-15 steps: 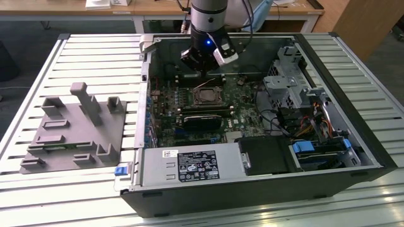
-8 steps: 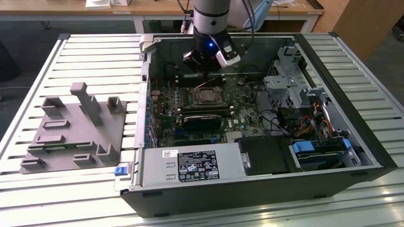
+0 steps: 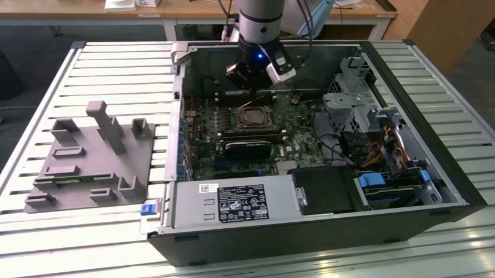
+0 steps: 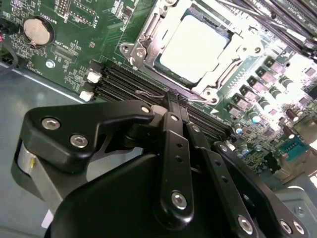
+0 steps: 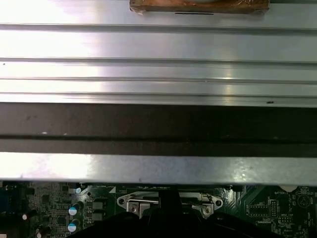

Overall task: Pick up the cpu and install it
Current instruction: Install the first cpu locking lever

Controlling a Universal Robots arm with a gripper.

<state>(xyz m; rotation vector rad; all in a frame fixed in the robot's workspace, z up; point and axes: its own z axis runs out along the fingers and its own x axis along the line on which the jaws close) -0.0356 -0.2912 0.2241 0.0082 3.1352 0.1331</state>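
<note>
Open-topped black computer case (image 3: 433, 174): clear access from above to the green motherboard (image 3: 205, 145). Grey metal drive cage (image 3: 349, 95) and tangled cables (image 3: 352, 147) obstruct the exterior view's right.

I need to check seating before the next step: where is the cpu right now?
The cpu sits in the metal socket frame on the green motherboard, inside the open computer case; in the exterior view the gripper hangs just behind it.

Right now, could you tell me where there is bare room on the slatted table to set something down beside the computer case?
The slatted table is bare beyond the grey plastic tray, and again in the strip past the computer case on the exterior view's right. Inside the case it is crowded: the gripper hangs over the motherboard by the cpu seated in its socket.
</note>
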